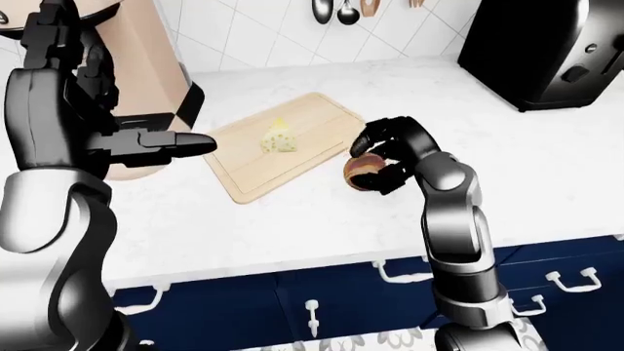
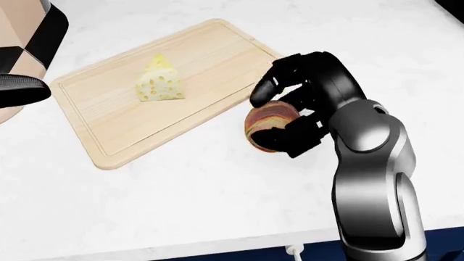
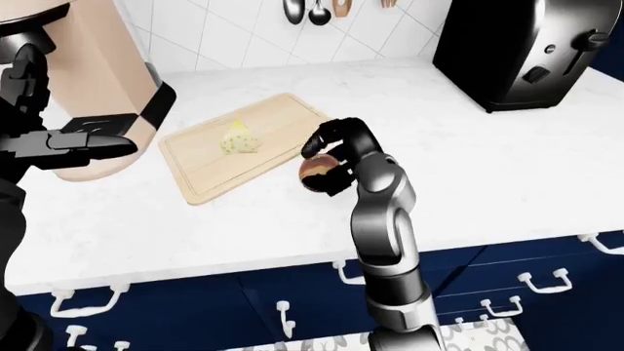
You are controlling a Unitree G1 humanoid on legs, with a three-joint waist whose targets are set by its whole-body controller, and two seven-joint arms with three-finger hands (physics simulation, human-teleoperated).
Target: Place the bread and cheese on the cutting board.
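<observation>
Right, we're about halfway home here. The cheese [image 2: 160,80] already sits on the cutting board [image 2: 109,125], upright on its wedge near the middle, so that part looks done. What's left is the bread [image 2: 267,125]: it's just off the board's right-hand edge in the head view, over the white counter [image 2: 181,206], and our right hand [image 2: 290,111] has its dark fingers [image 2: 274,81] curled over the top and underneath, clamped on the loaf. Whether the bread is clear of the counter or resting on it, we can't tell from these views. Our left hand [image 1: 146,142] hangs out at the left of the left-eye view, fingers stretched flat and apart, holding nothing. As we judge it, one short carry leftwards onto the bare wood beside the cheese, then a release, finishes the job.
</observation>
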